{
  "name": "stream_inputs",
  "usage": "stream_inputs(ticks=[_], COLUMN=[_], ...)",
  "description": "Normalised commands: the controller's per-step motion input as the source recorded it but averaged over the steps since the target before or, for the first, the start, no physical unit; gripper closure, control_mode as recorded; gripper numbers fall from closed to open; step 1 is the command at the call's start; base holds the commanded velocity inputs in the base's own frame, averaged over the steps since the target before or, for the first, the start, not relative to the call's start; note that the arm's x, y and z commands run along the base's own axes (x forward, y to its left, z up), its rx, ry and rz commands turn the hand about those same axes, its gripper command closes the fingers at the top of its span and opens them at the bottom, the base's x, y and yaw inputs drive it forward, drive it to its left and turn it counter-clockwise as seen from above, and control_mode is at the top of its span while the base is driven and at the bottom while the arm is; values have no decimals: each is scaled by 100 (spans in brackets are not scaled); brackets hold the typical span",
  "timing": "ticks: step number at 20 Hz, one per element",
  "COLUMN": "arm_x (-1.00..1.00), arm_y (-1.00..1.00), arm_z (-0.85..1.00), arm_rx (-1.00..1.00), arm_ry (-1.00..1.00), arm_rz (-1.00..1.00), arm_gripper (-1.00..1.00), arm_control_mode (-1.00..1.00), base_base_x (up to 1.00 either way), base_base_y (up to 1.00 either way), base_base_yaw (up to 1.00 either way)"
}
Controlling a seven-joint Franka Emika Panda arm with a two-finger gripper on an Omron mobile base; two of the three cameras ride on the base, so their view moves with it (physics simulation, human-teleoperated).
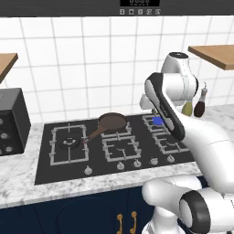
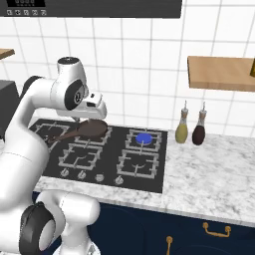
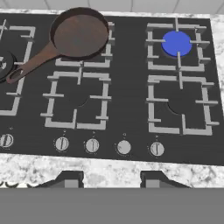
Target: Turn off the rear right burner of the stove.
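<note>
Claw (image 3: 107, 179) hovers spread above stove (image 3: 127, 105) knobs (image 3: 124, 147).

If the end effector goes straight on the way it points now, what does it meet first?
Probably the black glass of the stove, between the grates in the middle of the hand view. The end effector hangs above the knob row; depth is unclear, so this is a guess.

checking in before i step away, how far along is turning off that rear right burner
Nothing looks done: the small round rear right burner glows blue on the black glass stove. The two-finger gripper hangs open above the front edge, near the row of small silver knobs, touching none. Left: reaching and turning the right knob.
</note>
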Motion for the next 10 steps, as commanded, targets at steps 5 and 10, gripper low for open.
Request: stream_inputs(ticks=[5, 10], arm_x=[-33, -32], arm_y=[0, 0], arm_z=[-9, -55], arm_rx=[0, -15], arm_ry=[-2, 3], arm_rz=[0, 33], arm_gripper=[-100, -100], arm_control_mode=[-100, -100], base_base_x=[0, 0], base_base_y=[0, 0], base_base_yaw=[0, 0])
